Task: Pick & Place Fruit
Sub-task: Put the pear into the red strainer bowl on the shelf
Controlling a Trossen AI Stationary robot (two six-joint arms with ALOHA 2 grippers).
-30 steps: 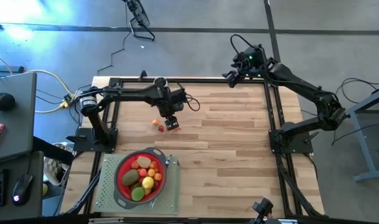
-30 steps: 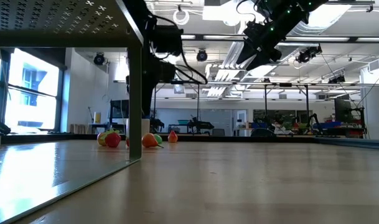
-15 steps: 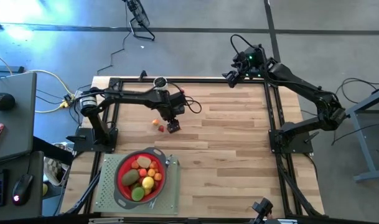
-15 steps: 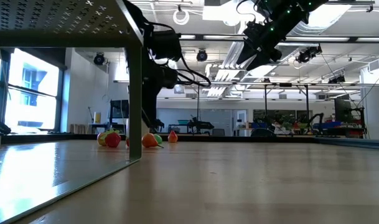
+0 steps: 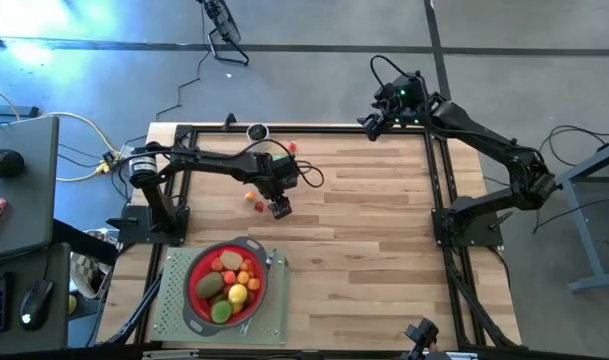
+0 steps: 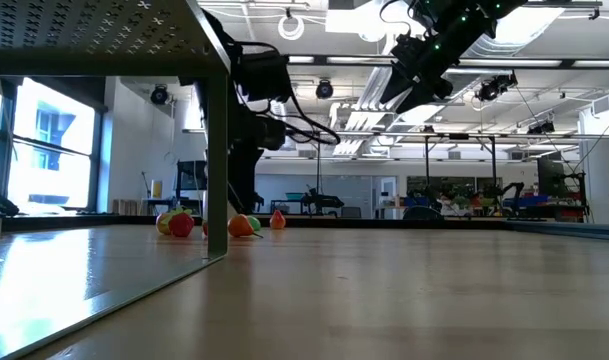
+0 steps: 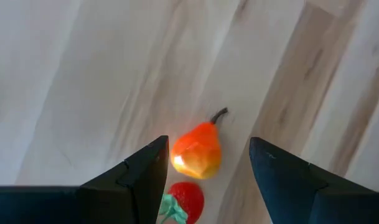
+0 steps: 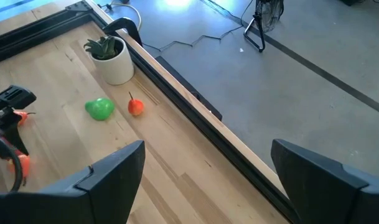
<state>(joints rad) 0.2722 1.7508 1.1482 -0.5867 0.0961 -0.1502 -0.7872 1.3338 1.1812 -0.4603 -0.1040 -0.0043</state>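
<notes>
An orange toy pear (image 7: 197, 151) with a dark stem lies on the wood. A red strawberry (image 7: 183, 202) with green leaves lies beside it. My left gripper (image 7: 208, 142) hangs open above them, pointing steeply down, with the pear showing between its fingertips and untouched. In the high view the left gripper (image 5: 277, 207) stands right beside an orange fruit (image 5: 249, 196) and a red one (image 5: 259, 207). A green fruit (image 8: 100, 109) and an orange-red one (image 8: 135, 107) lie near the far edge. My right gripper (image 5: 369, 125) waits open, high over the far right corner.
A red strainer bowl (image 5: 196, 300) with a grey rim holds several fruits and sits on a raised grey metal stand at the near left. A small white plant pot (image 8: 114, 59) stands at the far edge. Black frame rails (image 5: 439, 190) border the table.
My left gripper has sunk toward the pear and strawberry, drifting slightly toward the near edge and tipping more steeply downward. Its fingers have stayed open. The fruits have not moved.
</notes>
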